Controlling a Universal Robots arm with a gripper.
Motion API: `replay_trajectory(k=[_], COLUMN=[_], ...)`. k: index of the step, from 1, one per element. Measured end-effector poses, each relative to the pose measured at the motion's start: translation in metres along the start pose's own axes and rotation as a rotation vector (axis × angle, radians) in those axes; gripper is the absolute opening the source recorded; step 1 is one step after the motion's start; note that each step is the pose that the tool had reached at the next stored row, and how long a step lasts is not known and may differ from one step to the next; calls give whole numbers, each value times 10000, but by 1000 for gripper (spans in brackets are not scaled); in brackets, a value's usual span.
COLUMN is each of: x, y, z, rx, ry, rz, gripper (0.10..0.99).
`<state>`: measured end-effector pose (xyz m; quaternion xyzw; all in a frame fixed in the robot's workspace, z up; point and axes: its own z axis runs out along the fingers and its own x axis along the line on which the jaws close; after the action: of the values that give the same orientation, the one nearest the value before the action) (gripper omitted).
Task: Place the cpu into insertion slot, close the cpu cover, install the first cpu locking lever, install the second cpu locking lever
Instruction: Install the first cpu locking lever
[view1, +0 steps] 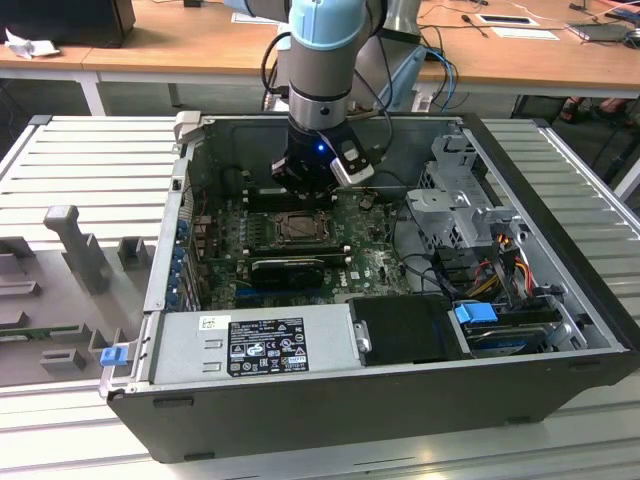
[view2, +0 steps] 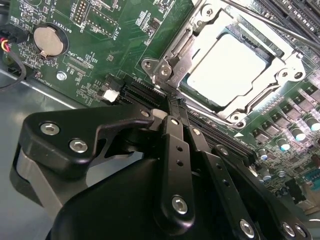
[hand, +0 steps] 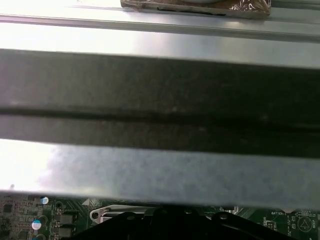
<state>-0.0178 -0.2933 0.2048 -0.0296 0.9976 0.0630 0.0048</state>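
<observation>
The cpu (view2: 227, 67) lies flat in the insertion slot (view1: 298, 228) on the green motherboard (view1: 375, 265), its pale metal top showing through the square opening of the cpu cover (view2: 257, 97). The cover is down over the chip. A thin metal lever rod (view2: 265, 19) runs along the far side of the socket. My gripper (view2: 172, 103) hangs just beside the socket's hinge corner, with its black fingers (view2: 175, 145) pressed together and nothing between them. In the exterior view the gripper (view1: 305, 180) sits low inside the case, just behind the socket.
The open computer case (view1: 560, 270) walls in the board. A power supply (view1: 255, 340) lies along the front and a drive cage (view1: 460, 190) with cables stands at the exterior view's right. A coin battery (view2: 48, 40) and a long card slot (view2: 145, 92) lie near the fingers.
</observation>
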Motion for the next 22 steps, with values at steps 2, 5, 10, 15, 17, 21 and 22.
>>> replay_trajectory(k=[2, 5, 10, 15, 17, 21, 22], x=[1, 1, 2, 2, 2, 0, 0], y=[-2, -6, -30, -34, -31, -18, -21], z=[9, 12, 26, 36, 12, -115, -116], rx=[2, -1, -4, -18, -24, -14, -13], ry=[3, 0, -1, 0, -4, -2, -1], rz=[0, 0, 0, 0, 1, -1, -1], gripper=[106, 106, 106, 106, 106, 106, 106])
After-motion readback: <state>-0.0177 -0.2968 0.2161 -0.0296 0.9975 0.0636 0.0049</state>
